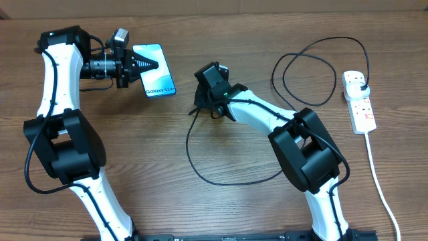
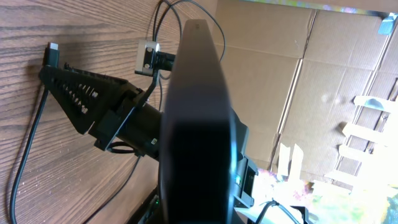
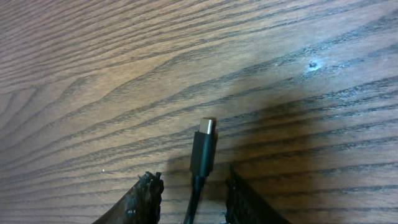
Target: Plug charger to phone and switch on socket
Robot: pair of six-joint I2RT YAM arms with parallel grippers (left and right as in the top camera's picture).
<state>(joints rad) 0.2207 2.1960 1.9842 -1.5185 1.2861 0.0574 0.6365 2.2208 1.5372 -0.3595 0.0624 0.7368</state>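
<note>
Step now: bring the charger's tip to the phone and push it in (my guess from how things lie).
Left hand: pinching the phone at the far left of the desk, screen turned up to the top camera. The phone is held well above the wood.
Right hand: near the middle of the desk, with its fingers on each side of the charger, just behind the small tip. They do not squeeze the cable yet, only stand around it.
Phone and tip: well apart, with bare wood between them.
Socket: at the far right. A black plug sits at its top end, and the switches are too small to read.
Doing it well: hold the cable firmly, close behind the tip, so it does not wobble. Line the tip up straight with the phone's hole and go slow, with the left hand holding the phone steady. The cable lies in loose loops, so it should not tug.
Top camera only: both arms, the long cable and the socket, all at once.
Right wrist only: the tip close up — its metal end pokes out past the fingers.
Left wrist only: the phone edge-on, like a dark slab, and past it the right hand with the tip at its point. No view shows the phone's hole.
</note>
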